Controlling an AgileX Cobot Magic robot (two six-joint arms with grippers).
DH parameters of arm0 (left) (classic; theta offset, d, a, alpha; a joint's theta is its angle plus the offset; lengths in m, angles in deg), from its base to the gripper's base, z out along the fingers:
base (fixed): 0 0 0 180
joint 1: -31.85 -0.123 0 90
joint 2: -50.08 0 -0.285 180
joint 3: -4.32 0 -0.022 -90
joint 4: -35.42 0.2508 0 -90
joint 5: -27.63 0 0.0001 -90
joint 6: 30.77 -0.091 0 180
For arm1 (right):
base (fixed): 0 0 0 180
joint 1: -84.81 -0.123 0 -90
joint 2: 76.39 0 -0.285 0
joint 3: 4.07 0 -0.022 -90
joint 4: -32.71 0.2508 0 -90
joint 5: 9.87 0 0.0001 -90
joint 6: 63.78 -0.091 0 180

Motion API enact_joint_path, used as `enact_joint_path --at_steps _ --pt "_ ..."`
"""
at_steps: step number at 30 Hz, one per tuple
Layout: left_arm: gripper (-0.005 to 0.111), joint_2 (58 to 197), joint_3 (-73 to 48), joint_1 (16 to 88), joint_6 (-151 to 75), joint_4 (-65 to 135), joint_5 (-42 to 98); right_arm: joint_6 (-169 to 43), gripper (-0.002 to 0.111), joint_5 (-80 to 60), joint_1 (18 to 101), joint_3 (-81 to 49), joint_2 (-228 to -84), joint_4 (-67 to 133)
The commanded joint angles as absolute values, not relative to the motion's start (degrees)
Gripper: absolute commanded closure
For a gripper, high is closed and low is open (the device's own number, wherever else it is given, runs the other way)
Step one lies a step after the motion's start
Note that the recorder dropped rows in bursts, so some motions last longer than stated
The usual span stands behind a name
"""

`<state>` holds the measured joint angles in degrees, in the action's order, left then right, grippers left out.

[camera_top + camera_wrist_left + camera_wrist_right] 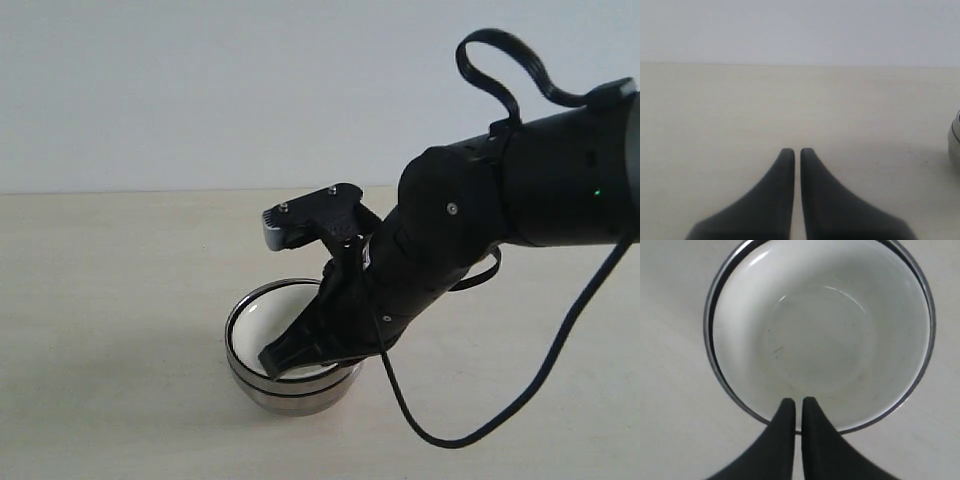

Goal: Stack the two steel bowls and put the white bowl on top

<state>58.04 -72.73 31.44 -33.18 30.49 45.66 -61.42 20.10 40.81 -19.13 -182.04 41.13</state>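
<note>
The two steel bowls (297, 394) sit nested on the table, and the white bowl (270, 314) rests inside them. From the right wrist view, the white bowl (820, 340) fills the steel rim (708, 335). My right gripper (273, 361) is shut, with nothing between its fingers, and its tips hang over the near edge of the stack (798, 401). My left gripper (797, 151) is also shut and empty, high over bare table. A sliver of a steel bowl (955, 148) shows at the edge of its view. The left arm is outside the exterior view.
The pale table (110, 300) runs back to a plain white wall (200, 90). A black cable (520, 400) hangs from the right arm and loops down beside the bowls.
</note>
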Motion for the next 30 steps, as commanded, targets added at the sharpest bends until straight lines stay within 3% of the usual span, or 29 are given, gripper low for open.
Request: enact_joint_path --at_steps 1,30 --pt "0.103 57.87 -72.9 31.73 -32.91 30.49 45.23 -61.73 0.108 18.51 40.97 -18.91 -184.42 39.84" --pt "0.103 57.87 -72.9 31.73 -32.91 30.49 45.23 -62.39 0.108 8.87 40.86 -18.91 -179.6 45.07"
